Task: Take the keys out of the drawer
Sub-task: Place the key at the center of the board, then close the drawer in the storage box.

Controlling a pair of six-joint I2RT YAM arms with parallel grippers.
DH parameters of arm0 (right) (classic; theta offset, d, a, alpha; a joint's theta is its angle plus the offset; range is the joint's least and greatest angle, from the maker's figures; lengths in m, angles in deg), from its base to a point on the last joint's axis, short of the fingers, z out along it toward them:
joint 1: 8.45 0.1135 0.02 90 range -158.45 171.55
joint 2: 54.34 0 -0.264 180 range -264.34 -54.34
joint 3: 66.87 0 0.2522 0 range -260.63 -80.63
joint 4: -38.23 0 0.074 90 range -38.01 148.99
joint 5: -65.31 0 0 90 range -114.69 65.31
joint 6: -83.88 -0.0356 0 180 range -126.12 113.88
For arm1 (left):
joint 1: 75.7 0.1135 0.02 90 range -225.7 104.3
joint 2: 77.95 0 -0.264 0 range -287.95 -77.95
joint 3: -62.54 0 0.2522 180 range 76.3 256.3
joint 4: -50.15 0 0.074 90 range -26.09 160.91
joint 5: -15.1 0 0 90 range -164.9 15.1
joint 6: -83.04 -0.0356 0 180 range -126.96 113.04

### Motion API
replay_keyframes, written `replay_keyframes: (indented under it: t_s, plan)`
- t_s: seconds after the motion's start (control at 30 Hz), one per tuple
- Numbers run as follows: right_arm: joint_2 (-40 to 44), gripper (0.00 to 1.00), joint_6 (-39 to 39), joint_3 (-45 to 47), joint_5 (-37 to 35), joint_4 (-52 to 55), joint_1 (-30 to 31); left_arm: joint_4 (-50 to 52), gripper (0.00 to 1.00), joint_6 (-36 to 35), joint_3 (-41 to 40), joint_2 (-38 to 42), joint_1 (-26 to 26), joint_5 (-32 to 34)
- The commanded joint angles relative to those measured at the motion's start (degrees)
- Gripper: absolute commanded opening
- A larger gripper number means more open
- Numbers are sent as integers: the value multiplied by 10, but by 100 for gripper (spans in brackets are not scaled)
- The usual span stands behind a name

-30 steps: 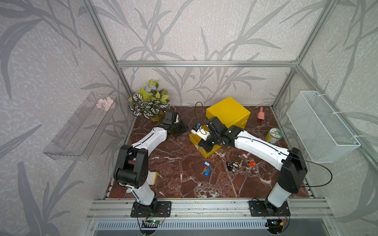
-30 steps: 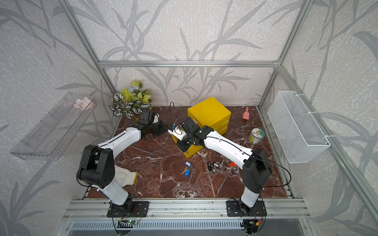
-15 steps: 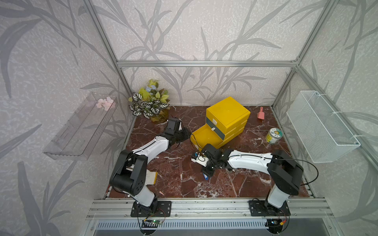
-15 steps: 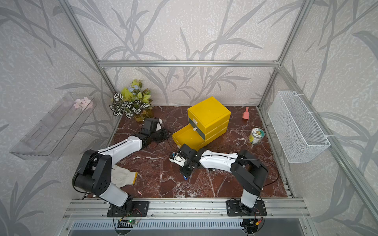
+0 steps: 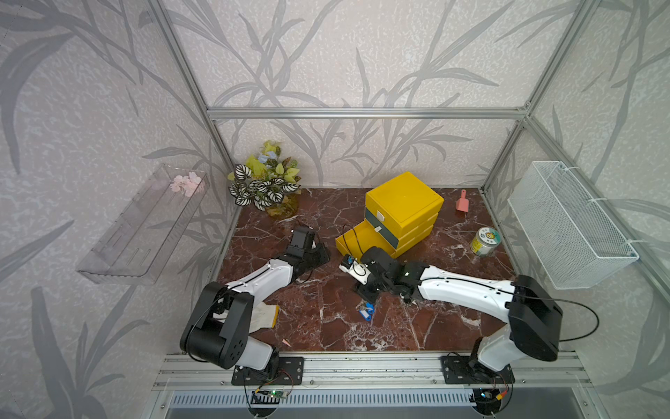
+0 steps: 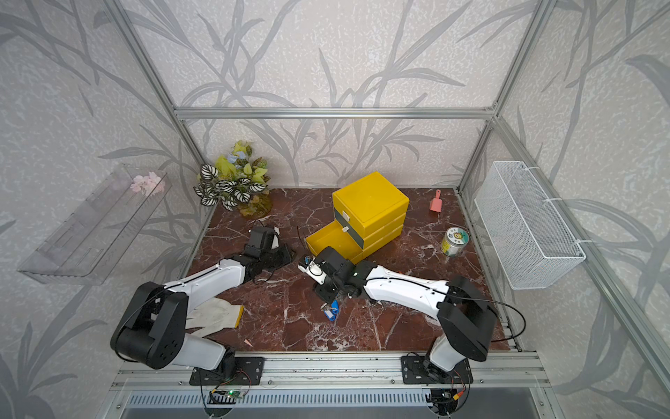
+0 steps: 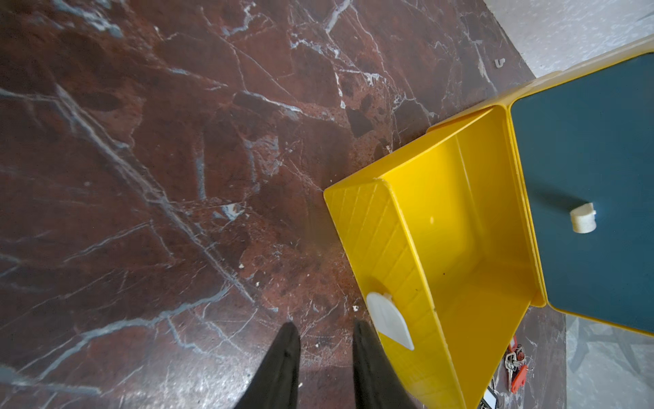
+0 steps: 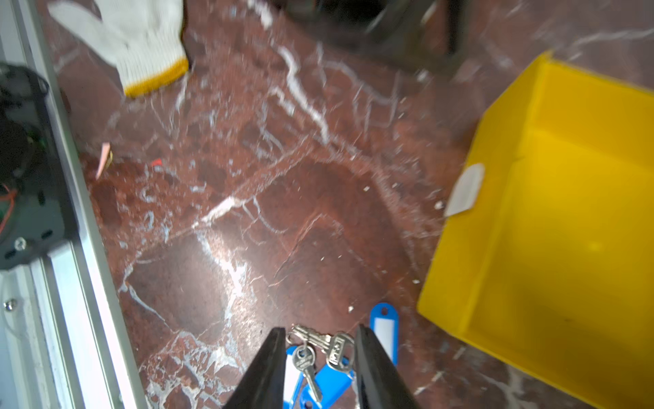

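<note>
Right, clock laid on the top views, 12 = back wall. Marble table (image 5: 319, 330): yellow drawer unit (image 5: 402, 203) sits at 1 o'clock of centre, and its bottom drawer (image 5: 353, 241) stands open toward 7. Both wrist views show the drawer floor bare, with no keys in the visible part. The stretch under the unit is hidden.

Left gripper (image 7: 323, 324) sits at 9 o'clock of the drawer front, fingers apart, nothing between them. Right gripper (image 8: 320, 329) is low over the table at 6 o'clock of the drawer. Its jaws are spread and the blue-tag keys (image 8: 308, 354) lie on the marble between them, not pinched. Red-tag keys (image 7: 517, 368) lie on the table just beside the drawer's side wall, so they are out too.

Judgement: the step in hand is the drop-off of the blue bunch, and the task looks near done. Next move: raise the right gripper straight up so no finger drags the ring, then check the hidden back of the drawer.
</note>
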Motion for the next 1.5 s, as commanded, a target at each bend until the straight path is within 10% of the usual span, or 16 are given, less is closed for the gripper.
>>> replay_keyframes:
  t_s: [0.0,0.57,1.47]
  plan:
    - [62,41,-21,-26,-98,-34,-39,4,27,-21,-11,5,-6,2]
    - [-67,73,-174,-303,-156,141,-371,-97,24,1,25,-117,-13,-114]
    - [-120,73,-180,-267,-34,91,-400,-217,25,69,312,-372,-108,-174]
